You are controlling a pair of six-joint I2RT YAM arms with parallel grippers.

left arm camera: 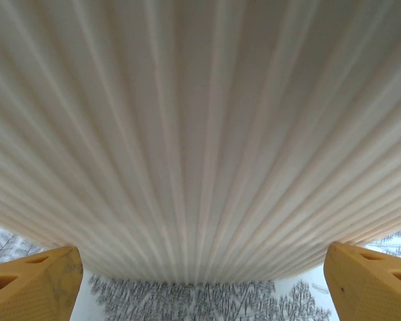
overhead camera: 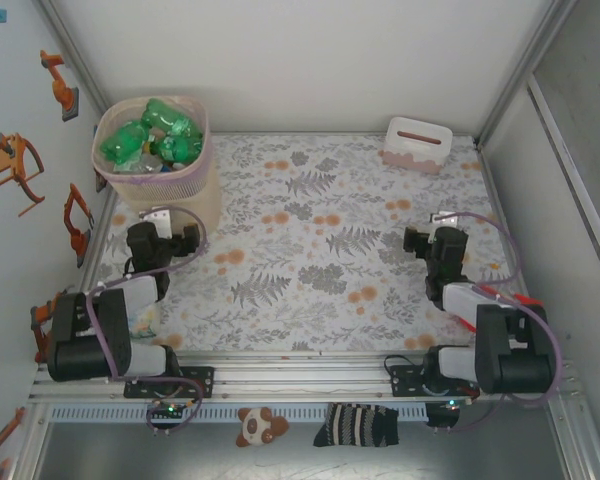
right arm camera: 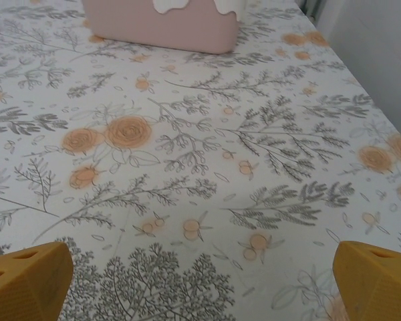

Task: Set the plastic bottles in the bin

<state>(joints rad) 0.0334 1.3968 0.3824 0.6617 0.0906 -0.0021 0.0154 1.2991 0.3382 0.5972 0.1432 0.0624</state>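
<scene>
Green plastic bottles point(overhead camera: 150, 138) lie piled in the bin point(overhead camera: 202, 195), far-left corner of the floral mat point(right arm camera: 187, 167). 2 claws, both spread wide & empty: L gripper point(left arm camera: 200, 284) close up to bin's ribbed wall, R gripper point(right arm camera: 200, 281) over mat, pink box point(right arm camera: 160, 23) ahead.

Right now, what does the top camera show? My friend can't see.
Green bottles lie in a beige bin at the far left corner. The left pincer and right pincer are open and empty above the flowery table; a pink-and-white box sits far right.
</scene>
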